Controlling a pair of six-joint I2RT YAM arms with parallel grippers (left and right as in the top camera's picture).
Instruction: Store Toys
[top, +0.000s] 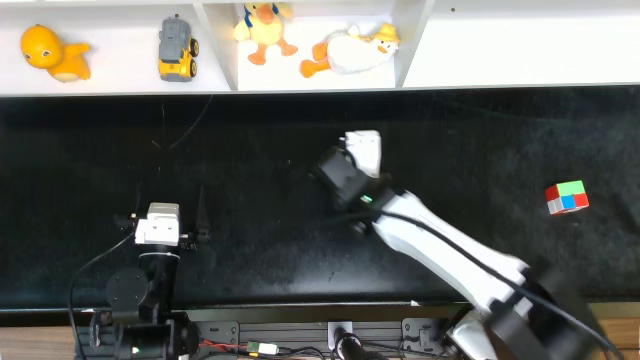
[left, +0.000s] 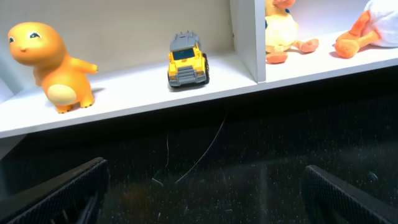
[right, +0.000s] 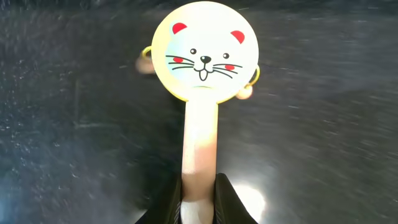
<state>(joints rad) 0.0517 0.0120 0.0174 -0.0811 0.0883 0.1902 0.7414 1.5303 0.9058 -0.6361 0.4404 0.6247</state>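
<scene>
Meanwhile right tool (right: 199, 200) grips one rattle (right: 205, 53), left tool (left: 204, 186) gapes wide, four toys (top: 55, 50) shelved, one cube (top: 567, 197).

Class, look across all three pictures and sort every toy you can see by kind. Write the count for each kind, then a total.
Plush ducks: 2 (yellow plush duck, white plush duck)
Orange figure: 1
Toy truck: 1
Cat-face rattle: 1
Colour cube: 1
Total: 6
</scene>
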